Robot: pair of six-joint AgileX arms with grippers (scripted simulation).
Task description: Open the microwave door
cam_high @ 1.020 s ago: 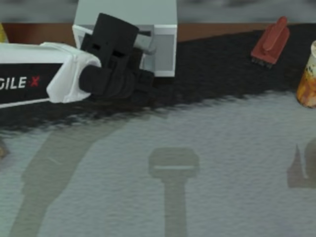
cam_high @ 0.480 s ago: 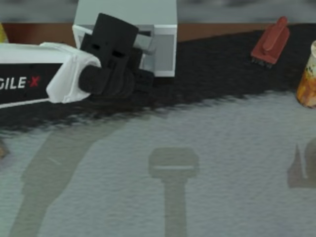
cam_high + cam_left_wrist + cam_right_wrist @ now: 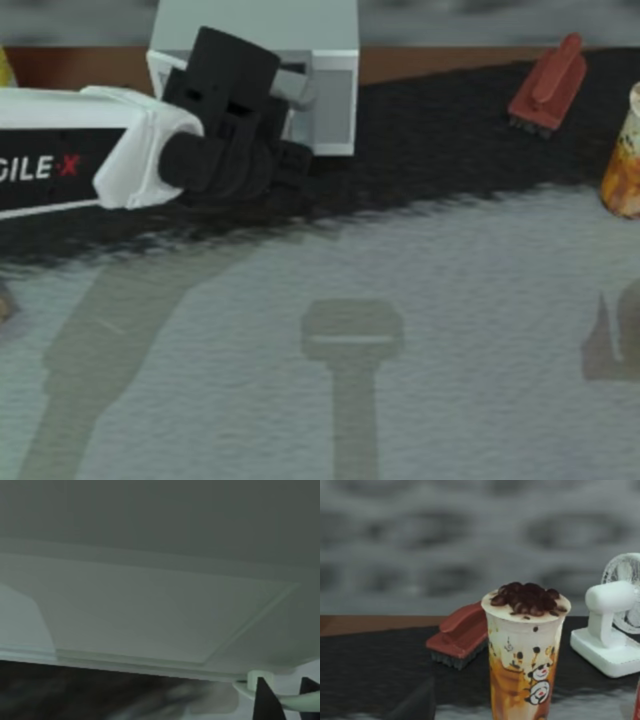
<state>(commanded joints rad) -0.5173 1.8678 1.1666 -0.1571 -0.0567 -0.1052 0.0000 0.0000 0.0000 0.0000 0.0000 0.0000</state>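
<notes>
At the tabletop's (image 3: pixel 450 330) back, left of centre, the boxy silver-white microwave (image 3: pixel 300 40) faces the camera; the left gripper (image 3: pixel 296 100) seemingly pinches its pale door handle (image 3: pixel 280 696).

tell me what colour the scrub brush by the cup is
Red, with dark bristles; the brush shows best in the right wrist view.
</notes>
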